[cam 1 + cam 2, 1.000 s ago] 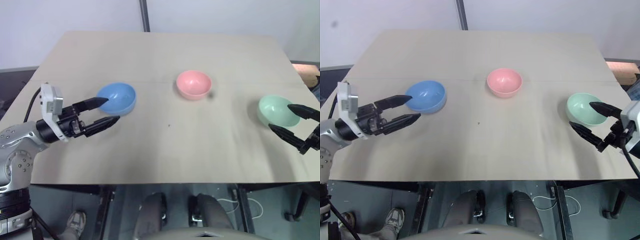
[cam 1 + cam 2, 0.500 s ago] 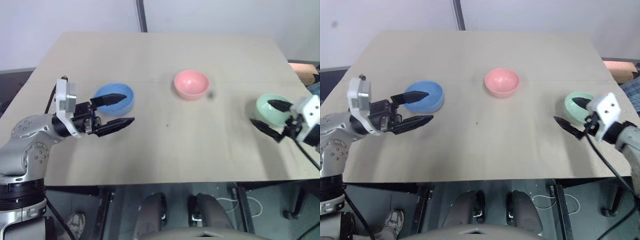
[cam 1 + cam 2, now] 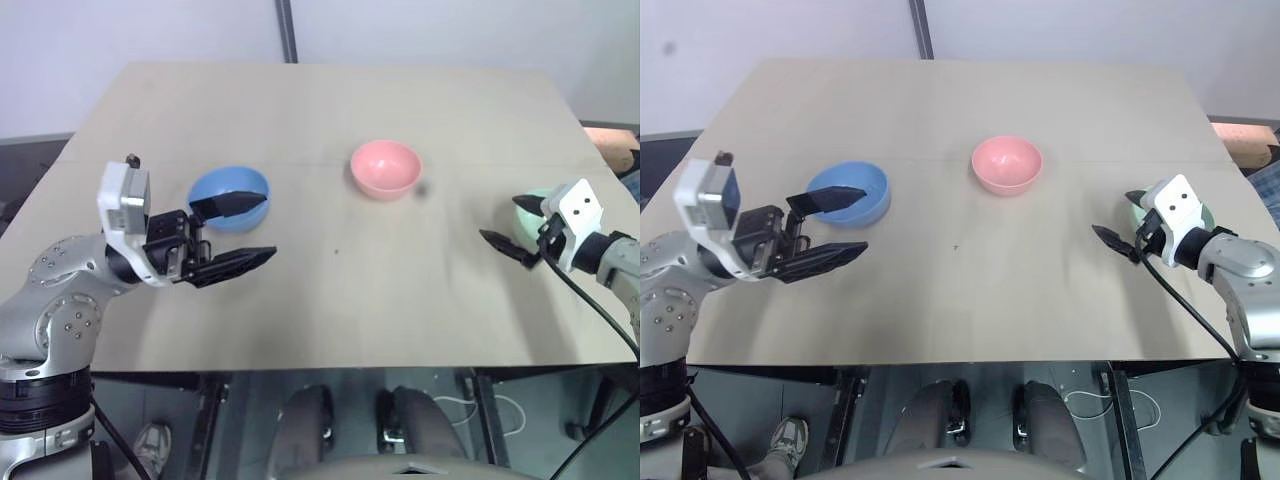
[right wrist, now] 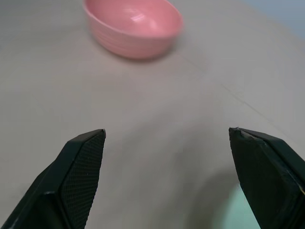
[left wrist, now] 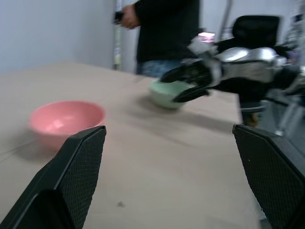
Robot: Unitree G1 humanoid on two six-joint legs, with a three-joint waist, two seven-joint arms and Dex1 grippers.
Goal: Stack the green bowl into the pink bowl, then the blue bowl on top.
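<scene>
Sky-blue bowl (image 3: 229, 197), salmon-pink bowl (image 3: 385, 168), mint-green bowl (image 5: 167, 93), beige table (image 3: 330, 110)

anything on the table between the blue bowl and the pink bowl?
Nothing: bare tabletop between the blue bowl and the pink bowl, as the right eye view shows.

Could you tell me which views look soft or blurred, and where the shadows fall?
Left wrist view: the right gripper over the green bowl and the person behind are smeared. Right wrist view: the pink bowl is soft. Eye views: fairly crisp, even light, with a faint shadow beside the green bowl on the table.
</scene>
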